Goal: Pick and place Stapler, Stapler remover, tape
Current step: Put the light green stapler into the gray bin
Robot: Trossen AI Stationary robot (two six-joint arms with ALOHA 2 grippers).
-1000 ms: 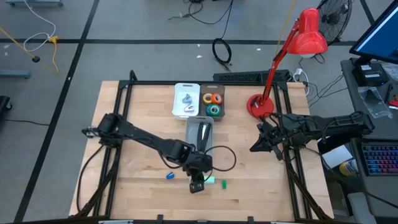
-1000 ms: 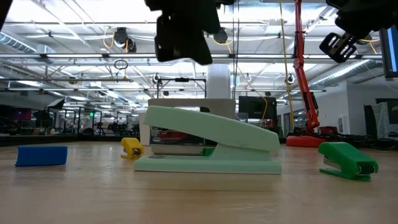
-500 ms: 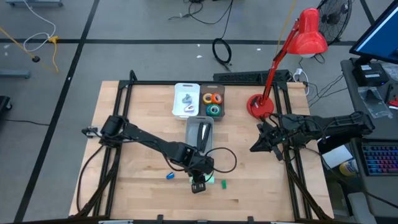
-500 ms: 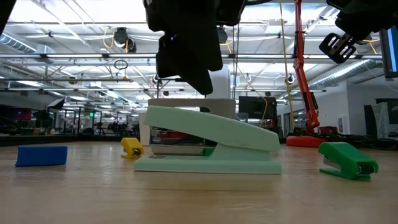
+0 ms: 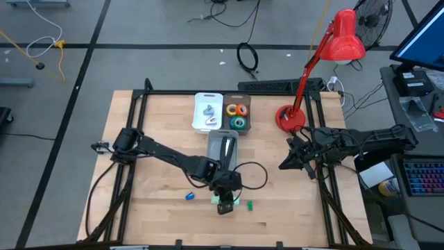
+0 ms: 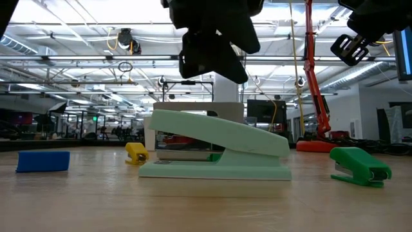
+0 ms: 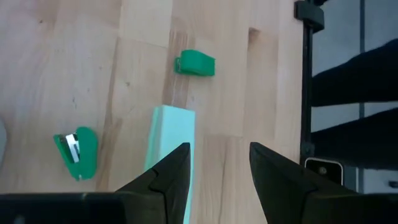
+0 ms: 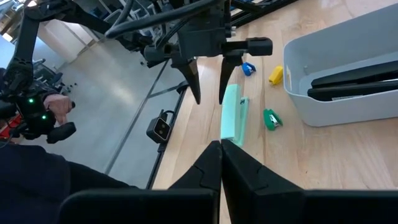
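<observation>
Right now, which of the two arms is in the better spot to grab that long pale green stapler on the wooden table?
The left. Its gripper hangs open right above the long pale green stapler. The right gripper waits shut near the table's right edge, well away.

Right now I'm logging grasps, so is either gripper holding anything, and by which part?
Nothing is held. The left gripper hovers open above the mint stapler, not touching it. The right gripper waits shut and empty at the table's right side.
</observation>
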